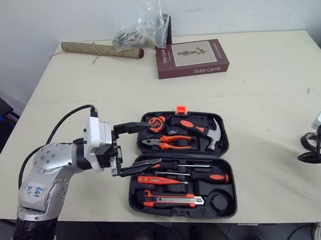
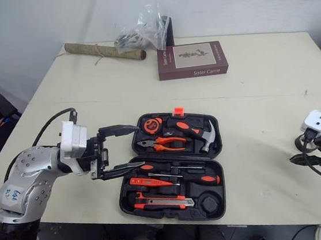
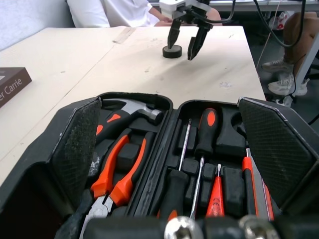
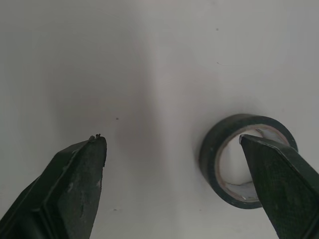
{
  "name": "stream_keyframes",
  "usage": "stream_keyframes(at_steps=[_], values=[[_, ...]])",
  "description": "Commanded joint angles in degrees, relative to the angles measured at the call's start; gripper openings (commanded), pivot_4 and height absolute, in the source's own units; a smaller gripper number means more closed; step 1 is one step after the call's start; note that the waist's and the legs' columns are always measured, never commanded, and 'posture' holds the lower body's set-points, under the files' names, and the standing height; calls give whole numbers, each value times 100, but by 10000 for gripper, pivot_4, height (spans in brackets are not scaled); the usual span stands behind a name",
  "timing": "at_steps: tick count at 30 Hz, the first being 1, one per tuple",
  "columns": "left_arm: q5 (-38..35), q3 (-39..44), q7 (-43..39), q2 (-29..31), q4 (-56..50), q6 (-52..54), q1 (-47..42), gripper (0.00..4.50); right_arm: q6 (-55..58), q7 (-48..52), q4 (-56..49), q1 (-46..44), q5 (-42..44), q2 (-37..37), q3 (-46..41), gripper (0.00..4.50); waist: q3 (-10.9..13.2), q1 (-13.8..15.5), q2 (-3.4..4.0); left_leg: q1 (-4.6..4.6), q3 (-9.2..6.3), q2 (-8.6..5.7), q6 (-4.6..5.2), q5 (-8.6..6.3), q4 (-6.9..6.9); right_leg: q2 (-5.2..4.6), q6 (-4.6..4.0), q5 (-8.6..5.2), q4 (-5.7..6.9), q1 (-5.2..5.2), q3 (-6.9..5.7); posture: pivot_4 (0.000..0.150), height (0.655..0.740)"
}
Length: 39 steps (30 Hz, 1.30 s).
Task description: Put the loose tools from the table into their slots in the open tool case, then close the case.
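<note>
The black tool case [image 1: 135,193] lies open mid-table, holding a hammer [image 1: 211,133], orange pliers [image 1: 168,140], screwdrivers [image 1: 179,180] and a utility knife [image 1: 172,200]. At its near right corner is a round recess [image 1: 219,201]. My left gripper [image 1: 151,144] is open at the case's left end, one finger over each half. A black tape roll [image 4: 212,149] lies on the table near the right edge. My right gripper [image 4: 172,142] hangs open just above it, with one finger [image 4: 279,184] over the roll's hole and the other [image 4: 75,184] beside the roll.
A maroon book [image 1: 192,58], a brown paper roll [image 1: 101,50] and a clear plastic bag [image 1: 144,32] sit at the table's far side. The table edge runs close to the right gripper [image 1: 320,151]. A person in white [image 3: 124,10] sits beyond the table.
</note>
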Motion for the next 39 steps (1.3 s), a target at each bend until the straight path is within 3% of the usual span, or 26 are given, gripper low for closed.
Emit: stream_keyframes(at_steps=[1,5,8,14,17,22,29,35,39], values=[[-30,24,-77,49,-315,-110,24,44522,126,75,331,-473,-439,41,290,45000,0,-4,0,-8,0,0,0,0,4,0,0,0,2,-9,0,1500,7400],[-96,13,-97,52,-453,-76,69,44522,372,201,573,-923,-696,228,587,45000,0,0,1,-48,0,2,0,1,15,1,0,0,25,-52,0,1500,7400],[-158,19,-117,68,-515,-19,102,45000,524,345,663,-1154,-829,295,722,31688,0,-8,1,-48,2,2,0,2,20,1,0,0,32,-54,0,1500,7400],[-240,63,-170,70,-537,-23,120,45000,437,582,663,-1439,-926,222,742,202,1,-3,3,-47,3,2,1,2,21,0,0,0,35,-55,2,1500,7400],[-253,124,-299,77,-520,-172,182,45000,485,703,275,-1676,-858,199,647,202,4,-17,8,-48,3,2,1,2,21,0,0,0,36,-56,2,1500,7400],[-485,340,-669,505,-566,29,455,45000,1118,2026,-2068,-1860,346,157,509,202,16,-50,26,-50,7,14,-6,4,16,12,-1,0,42,-67,6,1500,7400],[-218,300,-819,651,-286,-232,479,45000,2008,2317,-4913,-1519,1888,411,761,202,20,58,22,-56,-8,11,3,-4,20,1,-2,-1,35,-60,-5,1500,7400],[-191,247,-756,646,-455,-204,622,45000,2042,2165,-5715,-1139,2452,481,1034,202,24,42,11,-61,-9,-3,18,-13,24,-12,-1,0,31,-59,-5,1500,7400],[-209,287,-772,717,-570,-180,785,45000,1555,2156,-5799,-658,2097,343,1364,202,23,4,5,-58,-10,-3,18,-13,25,-11,-1,-1,31,-56,-5,1500,7400]])
